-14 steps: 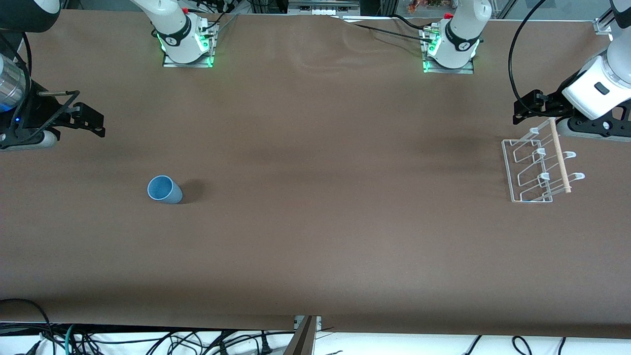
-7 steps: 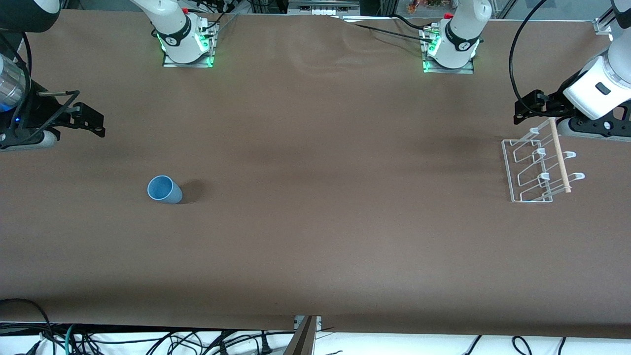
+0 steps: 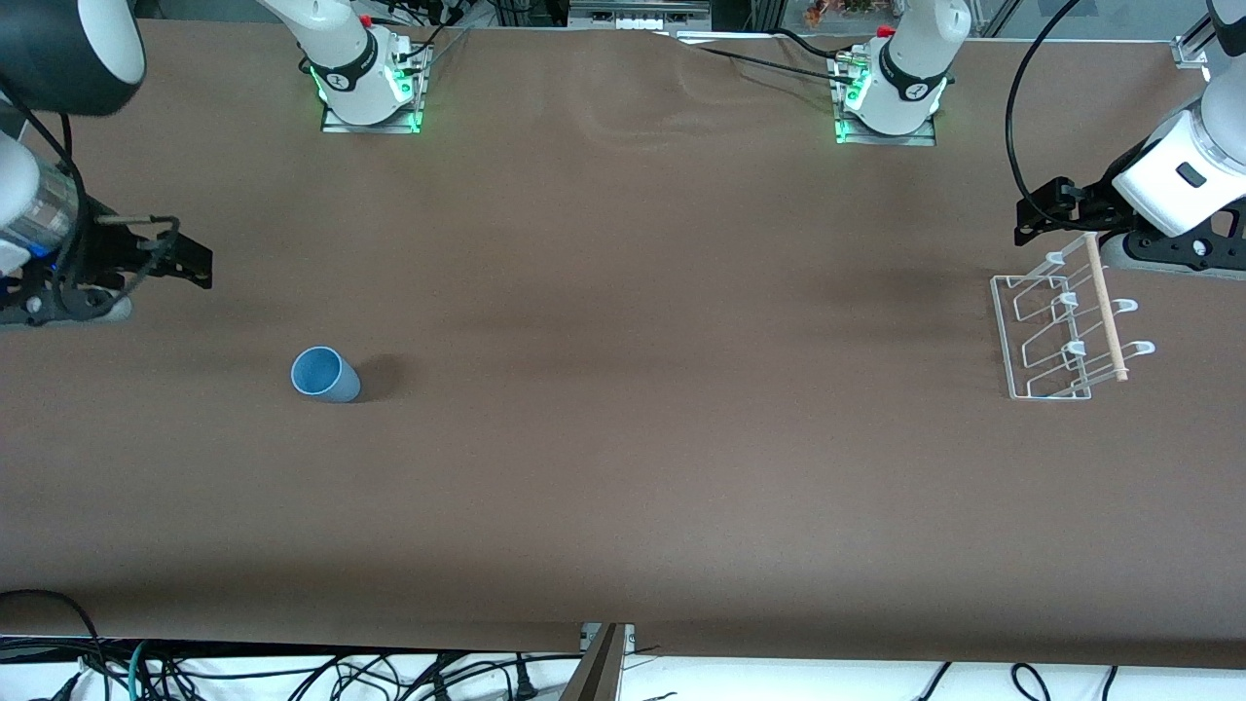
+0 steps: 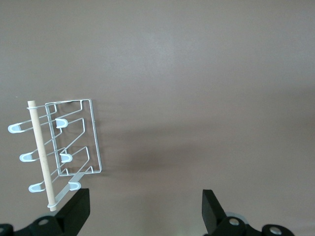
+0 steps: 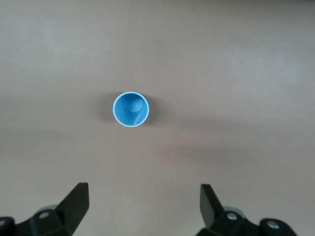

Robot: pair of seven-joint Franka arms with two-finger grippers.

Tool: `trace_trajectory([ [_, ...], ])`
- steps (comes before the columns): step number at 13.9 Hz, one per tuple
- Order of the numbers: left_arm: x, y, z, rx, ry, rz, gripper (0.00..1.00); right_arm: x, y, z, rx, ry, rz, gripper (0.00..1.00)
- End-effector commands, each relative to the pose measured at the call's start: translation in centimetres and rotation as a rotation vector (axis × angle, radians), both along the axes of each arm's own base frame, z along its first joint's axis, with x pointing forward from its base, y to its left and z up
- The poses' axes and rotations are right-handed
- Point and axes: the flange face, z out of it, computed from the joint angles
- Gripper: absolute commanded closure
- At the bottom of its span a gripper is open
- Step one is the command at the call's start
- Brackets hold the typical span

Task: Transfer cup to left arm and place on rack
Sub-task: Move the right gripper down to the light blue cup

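The light-blue cup [image 3: 325,375] stands upright, mouth up, on the brown counter [image 3: 623,467] toward the right arm's end, well apart from everything else. The right pincer [image 3: 185,261] hangs above the counter with its fingers [image 5: 78,199] spread wide and empty; in the right wrist view the cup sits ahead of the gap between them, not yet inside it. The left pincer [image 3: 1046,209] waits over the counter just beside the white wire rack [image 3: 1056,336], likewise spread and holding nothing, with the rack's wooden dowel [image 3: 1107,307] well below it.

The main risks from here, as I judge them:

- The cup looks light and smooth and tapers toward its base. If the right pincer comes down off-centre, one finger may strike the rim and tip or skid the cup instead of straddling it.
- A pinch placed low on the taper could squeeze the cup upward out of the grip; one too hard could deform the thin wall.
- For the handover, the right pincer has to leave free wall for the left pincer to take. Gripping the middle would leave little room, and the fingers could collide.
- Releasing before the left pincer has a firm hold would drop the cup.
- The left pincer is high above the rack, but a careless descent could knock the dowel or shift the light wire frame.
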Motion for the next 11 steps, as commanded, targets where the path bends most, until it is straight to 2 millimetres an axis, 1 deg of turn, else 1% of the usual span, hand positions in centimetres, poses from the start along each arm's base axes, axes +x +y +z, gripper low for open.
trace_trajectory([
  [1,0.0,0.1,0.5,-0.016,0.004,0.002,0.00,2.2,-0.8,-3.8,-0.018,0.038,-0.006,0.00],
  [2,0.0,0.1,0.4,-0.016,0.007,0.002,0.00,2.6,-1.1,-5.1,-0.013,0.046,-0.012,0.00],
  [3,0.0,0.1,0.5,-0.016,0.006,0.002,0.00,3.2,-1.1,-7.2,-0.012,0.069,-0.013,0.00],
  [6,-0.1,0.0,0.4,-0.016,0.012,0.000,0.00,4.6,-1.1,-12.4,-0.007,0.117,-0.014,0.00],
  [8,-0.1,0.0,0.4,-0.015,0.013,0.000,0.00,4.8,-1.3,-16.1,0.018,0.142,-0.027,0.00],
  [9,-0.1,0.0,0.4,-0.016,0.012,0.000,0.00,4.7,-1.3,-17.5,0.023,0.146,-0.027,0.00],
  [11,-0.1,0.0,0.4,-0.016,0.012,0.000,0.00,4.3,-1.4,-19.6,0.024,0.131,-0.025,0.00],
])
